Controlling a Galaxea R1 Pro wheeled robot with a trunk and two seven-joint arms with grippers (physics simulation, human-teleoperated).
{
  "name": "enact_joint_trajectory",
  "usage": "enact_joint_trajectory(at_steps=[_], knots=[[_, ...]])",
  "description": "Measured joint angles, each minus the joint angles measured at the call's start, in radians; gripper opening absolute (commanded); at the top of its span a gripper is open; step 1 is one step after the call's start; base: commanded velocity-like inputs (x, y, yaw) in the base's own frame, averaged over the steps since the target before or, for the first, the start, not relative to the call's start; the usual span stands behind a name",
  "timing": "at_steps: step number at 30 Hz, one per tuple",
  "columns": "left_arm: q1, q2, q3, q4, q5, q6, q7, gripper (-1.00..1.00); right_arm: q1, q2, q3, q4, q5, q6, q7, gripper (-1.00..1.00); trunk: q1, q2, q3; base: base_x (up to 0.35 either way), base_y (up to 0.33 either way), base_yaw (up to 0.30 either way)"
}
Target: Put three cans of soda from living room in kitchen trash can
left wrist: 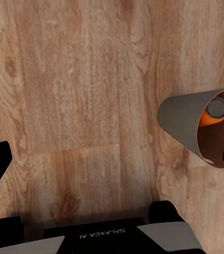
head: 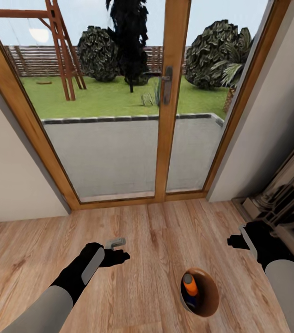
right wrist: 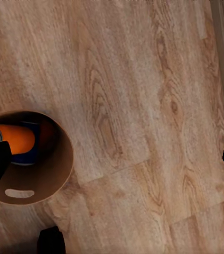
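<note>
Glass patio door (head: 128,115) ahead, wood floor (head: 156,231) below it. Trash can (head: 201,292) stands upright on the floor well short of the door, between the two arms and nearer the right one. Inside the can: an orange soda can (head: 190,284) leaning, a dark blue can (head: 191,299) under it; a third can't be made out. Left gripper (head: 119,249) and right gripper (head: 235,240) both hover over the floor beside the can, arms reaching forward, jaws wide, nothing held.
</note>
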Motion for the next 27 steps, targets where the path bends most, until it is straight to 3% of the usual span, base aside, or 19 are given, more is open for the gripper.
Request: enact_joint_trajectory(at_steps=[27], knots=[[0.000,0.000,0.000,0.000,0.000,0.000,0.000,1.00,0.000,0.000,0.000,0.000,0.001,-0.001,-0.003,1.00,-0.104,0.189,0.127,0.000,0.000,0.000]])
